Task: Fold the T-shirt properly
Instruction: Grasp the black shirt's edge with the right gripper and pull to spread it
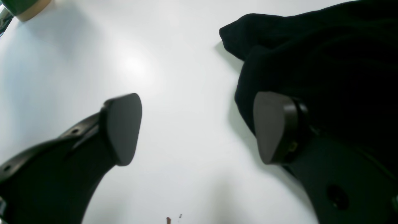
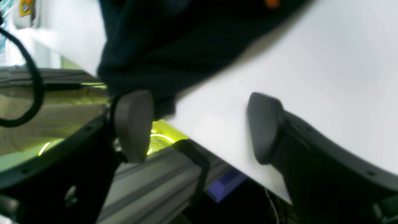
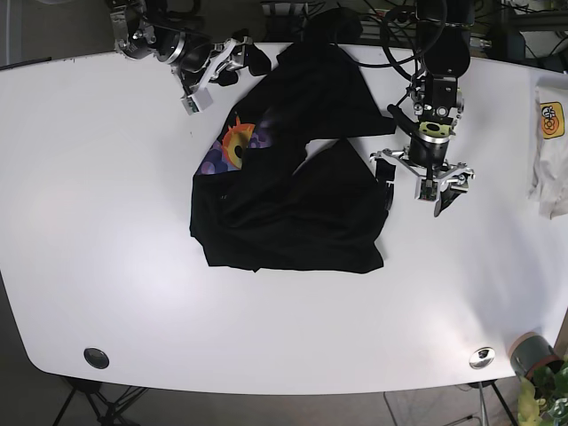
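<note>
The left claw gapes wide and empty, one finger against the black T-shirt. The right claw is also wide, empty, at the far bench edge where the shirt overhangs. The shirt lies crumpled mid-bench.

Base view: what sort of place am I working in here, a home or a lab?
Most likely a robotics lab or test bench, not a home. A bare white table carries two arms, the black T-shirt lies crumpled, cables and equipment crowd the far edge, and tripod legs stand below.
</note>
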